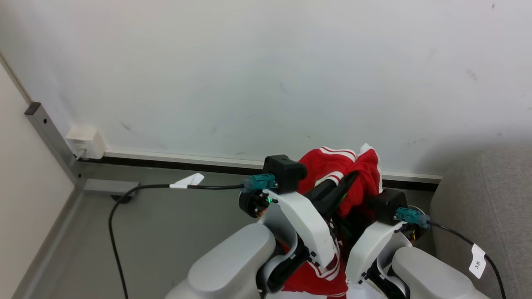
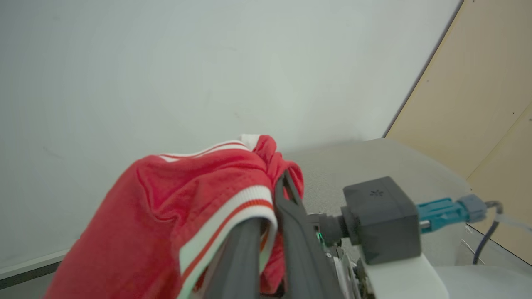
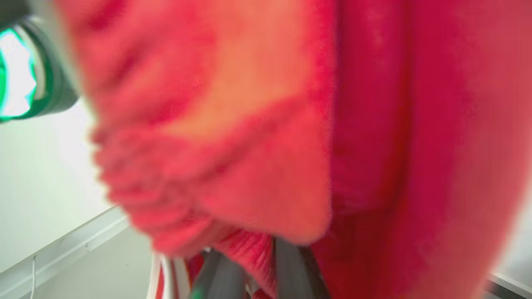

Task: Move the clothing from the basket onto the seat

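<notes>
The clothing (image 1: 332, 166), red with white striped trim, hangs bunched in the air between my two arms, in front of the white wall. My left gripper (image 1: 349, 177) points up and to the right, shut on a fold of it. In the left wrist view the dark fingers (image 2: 291, 216) pinch the striped hem of the clothing (image 2: 166, 207). In the right wrist view blurred red clothing (image 3: 270, 145) hangs close over my right gripper (image 3: 249, 265), whose fingers stand close together with fabric between them. The grey seat (image 1: 478, 199) lies to the right. The basket is out of view.
A white wall with a baseboard (image 1: 187, 158) stands ahead. A black cable (image 1: 116, 216) trails over the grey floor at the left, near a white socket box (image 1: 85, 143) and a metal corner post (image 1: 50, 133). A beige panel (image 2: 478, 104) stands beyond the seat.
</notes>
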### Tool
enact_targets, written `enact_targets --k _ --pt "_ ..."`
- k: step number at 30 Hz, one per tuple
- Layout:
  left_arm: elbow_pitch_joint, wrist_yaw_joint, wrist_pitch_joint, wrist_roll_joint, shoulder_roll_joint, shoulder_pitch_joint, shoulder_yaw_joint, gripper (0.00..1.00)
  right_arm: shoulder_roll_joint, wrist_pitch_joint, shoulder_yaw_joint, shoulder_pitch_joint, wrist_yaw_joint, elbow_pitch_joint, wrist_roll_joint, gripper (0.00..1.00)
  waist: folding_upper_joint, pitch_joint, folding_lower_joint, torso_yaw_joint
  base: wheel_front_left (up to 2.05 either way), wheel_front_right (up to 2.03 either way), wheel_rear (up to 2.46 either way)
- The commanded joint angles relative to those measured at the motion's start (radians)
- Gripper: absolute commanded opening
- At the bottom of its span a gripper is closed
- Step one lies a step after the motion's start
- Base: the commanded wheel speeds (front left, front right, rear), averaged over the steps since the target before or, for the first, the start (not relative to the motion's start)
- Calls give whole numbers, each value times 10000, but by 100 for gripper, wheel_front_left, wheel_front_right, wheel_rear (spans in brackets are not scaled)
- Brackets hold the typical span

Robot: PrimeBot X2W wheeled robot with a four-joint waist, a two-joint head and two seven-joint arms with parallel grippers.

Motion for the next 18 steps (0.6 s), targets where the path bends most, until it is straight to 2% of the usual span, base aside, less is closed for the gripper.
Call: enact_targets --k 1,6,12,13,14,15,18 --pt "107 38 -83 -67 49 -70 73 0 -95 -33 4 169 -23 -88 -41 0 -1 9 0 -70 0 0 0" --pt "568 21 -403 -163 136 -60 289 0 -330 -33 54 416 -23 -444 104 0 -1 11 0 -360 0 0 0" --pt "884 -6 -551 -231 197 57 337 0 -673 -33 -453 788 -23 -1065 -100 0 -1 -13 0 -706 0 0 0" --pt "925 -10 -563 -244 212 101 340 29 -749 -33 -575 876 -23 -1174 -178 0 -1 -20 0 -742 0 0 0" --pt "964 1 -579 -266 232 151 345 73 -813 -34 -690 971 -23 -1275 -255 0 -1 -25 0 -775 0 0 0" --pt "1004 17 -584 -289 250 198 346 100 -885 -34 -801 1056 -23 -1366 -333 0 -1 -31 0 -802 0 0 0" --pt "1102 24 -585 -345 298 318 318 100 -1109 -34 -1147 1286 -23 -1610 -517 0 -1 -58 0 -861 0 0 0"
